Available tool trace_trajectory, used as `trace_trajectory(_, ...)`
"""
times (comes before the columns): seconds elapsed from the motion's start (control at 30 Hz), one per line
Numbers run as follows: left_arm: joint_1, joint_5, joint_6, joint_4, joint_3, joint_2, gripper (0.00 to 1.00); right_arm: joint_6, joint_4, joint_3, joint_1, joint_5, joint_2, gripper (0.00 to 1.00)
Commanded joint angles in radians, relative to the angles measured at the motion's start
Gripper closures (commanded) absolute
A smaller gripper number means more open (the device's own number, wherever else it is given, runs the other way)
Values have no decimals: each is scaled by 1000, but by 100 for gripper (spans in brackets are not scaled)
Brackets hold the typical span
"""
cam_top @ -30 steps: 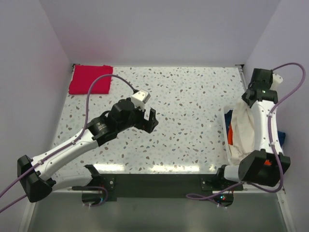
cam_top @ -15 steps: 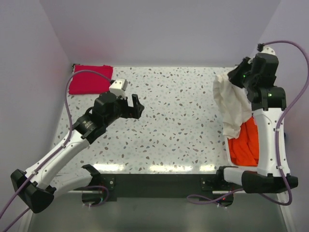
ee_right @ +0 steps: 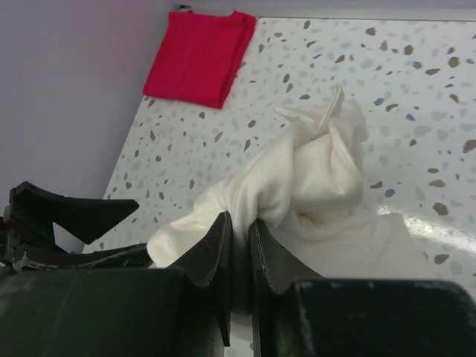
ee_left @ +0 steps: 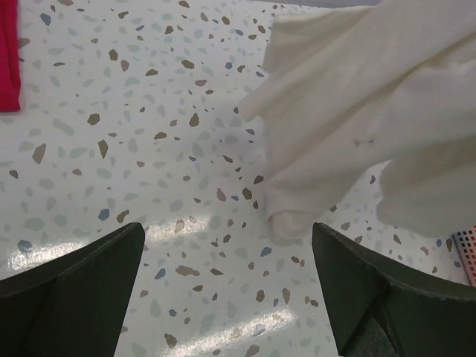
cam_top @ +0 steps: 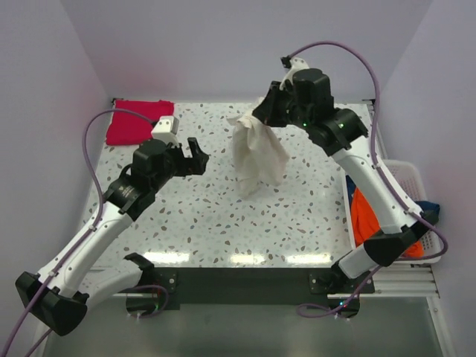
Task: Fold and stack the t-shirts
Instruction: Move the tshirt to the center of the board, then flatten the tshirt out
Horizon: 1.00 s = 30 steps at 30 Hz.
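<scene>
The right pincer (cam_top: 254, 119) is nearly shut, its two fingers pinching a bunched fold of the cream t-shirt (cam_top: 256, 156). The shirt hangs from it in a crumpled drape over the back middle of the table (cam_top: 297, 208), its lower end close to the tabletop. The left pincer (cam_top: 195, 155) is spread wide and holds nothing, hovering above the table just left of the hanging cloth. A folded red t-shirt (cam_top: 134, 123) lies flat in the table's far left corner. On the table's right side, a white basket (cam_top: 407, 172) holds an orange t-shirt (cam_top: 368, 219).
</scene>
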<state>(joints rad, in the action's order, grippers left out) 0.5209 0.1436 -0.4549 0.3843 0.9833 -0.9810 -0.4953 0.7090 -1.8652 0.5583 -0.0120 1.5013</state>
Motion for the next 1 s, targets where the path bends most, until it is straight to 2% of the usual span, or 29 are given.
trace_trajectory(0.0, -27, 4, -18, -19, -9, 16, 0, -23, -74, -127, 58, 6, 52, 99)
trace_trajectory(0.13, -41, -12, -31, -22, -20, 4, 0, -28, -31, -175, 66, -26, 145, 98)
trace_trajectory(0.23, -44, -22, -51, -32, -46, 1, 0, -38, -32, -83, 32, -109, 146, 94)
trace_trajectory(0.33, -45, -45, -74, -33, -67, -22, 0, -89, -78, 79, -115, -1, 149, 92)
trace_trajectory(0.37, -47, -48, -79, -35, -75, -27, 0, -92, -109, 169, -186, 7, 146, 89)
trace_trajectory(0.4, -47, -50, -85, -35, -83, -33, 1, -91, -117, 211, -214, -2, 149, 75)
trace_trajectory(0.47, -47, -53, -105, -42, -109, -44, 1, -71, -114, 302, -277, 7, 158, 63)
trace_trajectory(0.5, -47, -56, -111, -51, -118, -48, 2, -62, -117, 329, -285, 10, 157, 54)
trace_trajectory(0.6, -48, -55, -155, -71, -162, -87, 6, -32, -169, 451, -282, 6, 108, 41)
trace_trajectory(0.63, -48, -58, -165, -79, -175, -97, 7, -31, -180, 477, -278, 3, 97, 40)
trace_trajectory(0.87, -50, -88, -260, -231, -271, -225, 18, -25, -206, 661, -161, -109, 43, 38)
trace_trajectory(0.97, -50, -85, -272, -272, -255, -318, 21, -31, -210, 713, -106, -127, 34, 38)
